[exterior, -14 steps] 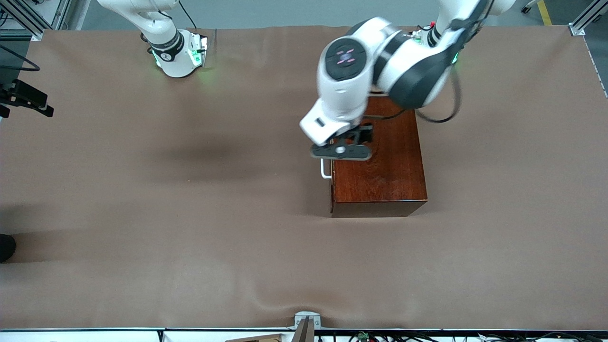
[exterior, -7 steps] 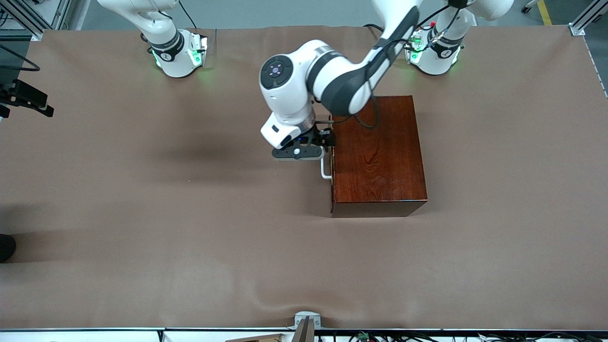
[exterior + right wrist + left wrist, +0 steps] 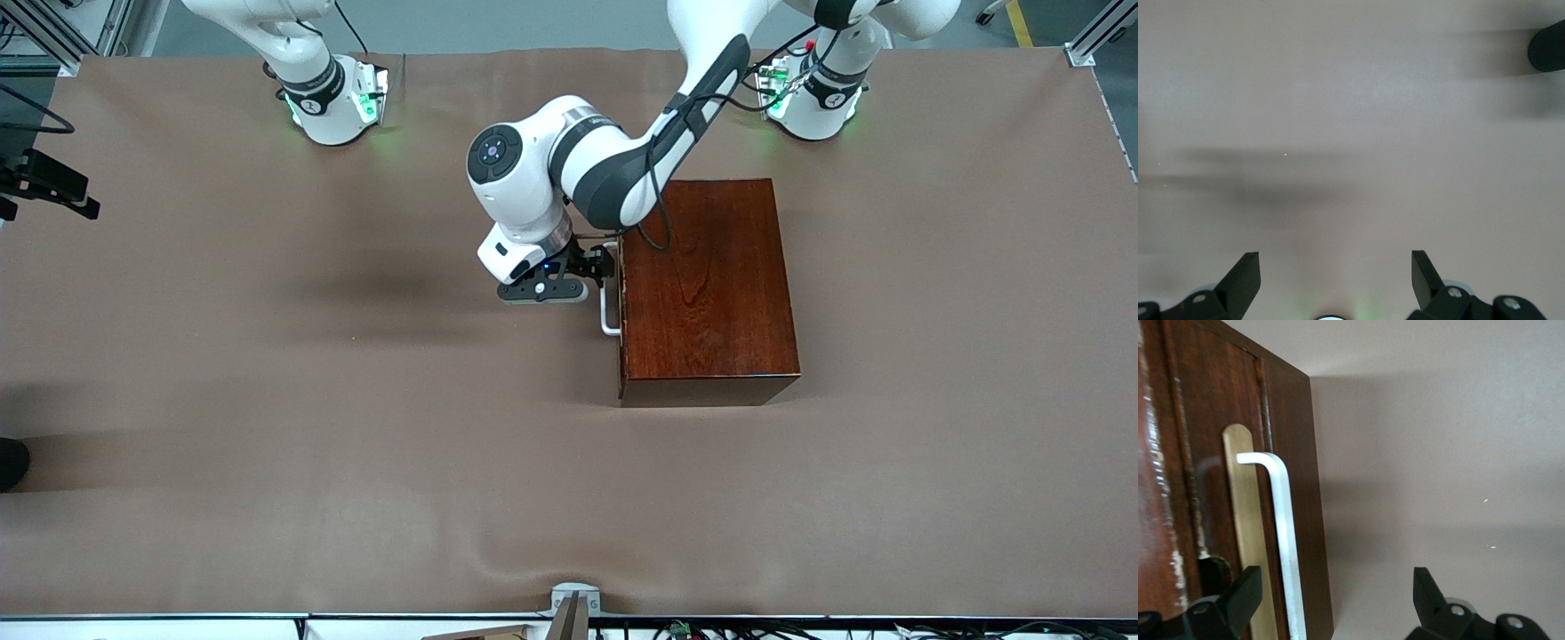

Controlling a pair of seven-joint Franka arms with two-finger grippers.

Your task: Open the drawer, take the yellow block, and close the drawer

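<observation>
— What carries it all?
— A table [image 3: 267, 400] under a brown cloth, rippled near the front camera's edge.
— And on it?
— A dark reddish-brown wooden box [image 3: 707, 293], toward the left arm's end. Farther from the camera than the box stand both arm bases [image 3: 333, 107], the left arm's nearest it.

hidden: yellow block not showing, drawer [image 3: 620, 293] shut | cut off: handle [image 3: 1286, 540] running past frame edge beside left end effector [image 3: 1335, 603]
</observation>
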